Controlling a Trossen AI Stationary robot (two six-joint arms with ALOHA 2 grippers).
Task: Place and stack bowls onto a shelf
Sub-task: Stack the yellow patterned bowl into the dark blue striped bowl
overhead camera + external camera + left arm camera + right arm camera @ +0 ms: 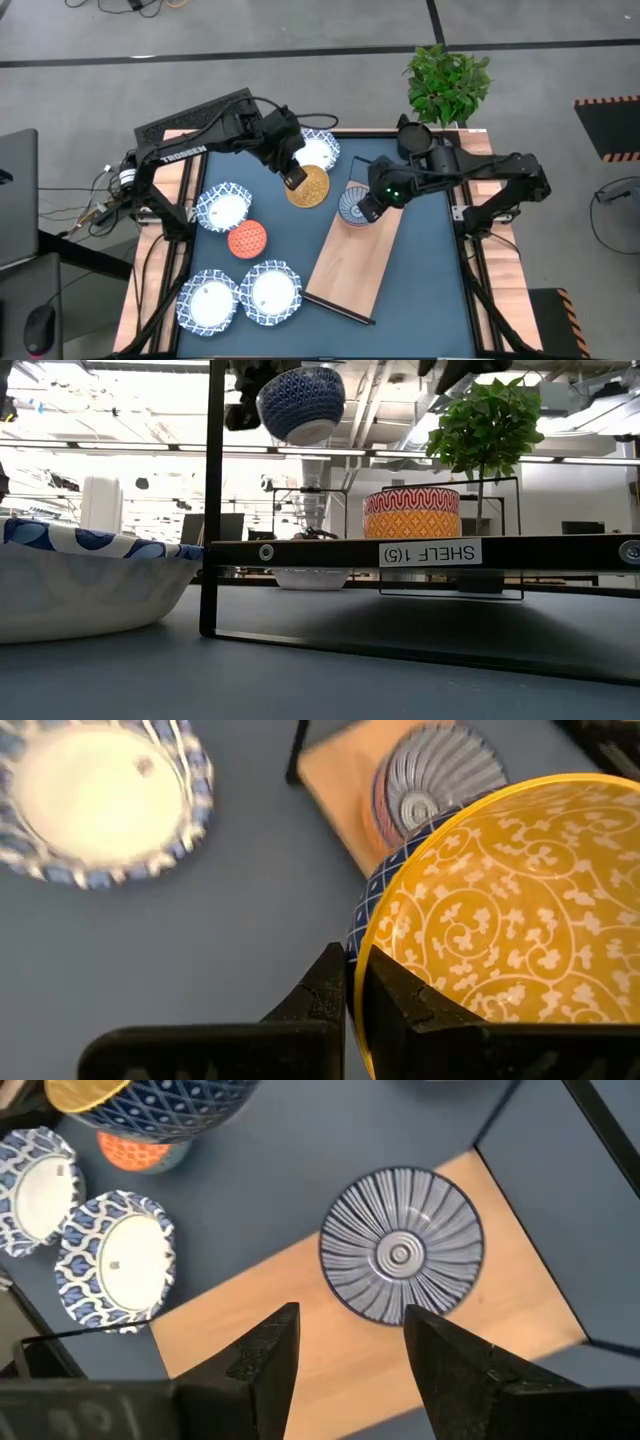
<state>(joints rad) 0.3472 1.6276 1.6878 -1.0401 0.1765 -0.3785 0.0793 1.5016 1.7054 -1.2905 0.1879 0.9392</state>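
My left gripper [295, 178] [350, 990] is shut on a bowl that is blue outside and yellow inside [309, 187] [300, 402] [150, 1100], held in the air off the shelf's far-left corner. The shelf [350, 265] [420, 552] [300, 1300] lies slanted on the blue mat. At its far end a bowl, grey-striped inside and red-orange outside [352, 205] [411, 512] [440, 780] [402, 1258], stands on its base. My right gripper [365, 208] [350, 1350] hovers open above the board beside that bowl, touching nothing. My left gripper pinches the blue-and-yellow bowl by its rim [357, 955], with one finger inside [400, 1005] the bowl and one outside [325, 995]. The bowl is lifted clear of the table, above shelf height, and slightly tilted.
Several wide white bowls with blue rims sit on the mat: three on the left side [222, 207] [208, 300] [272, 292] and one at the far edge [320, 150]. A small orange bowl [247, 239] stands between them. A dark pot [413, 135] and a plant [448, 85] are at the far right corner.
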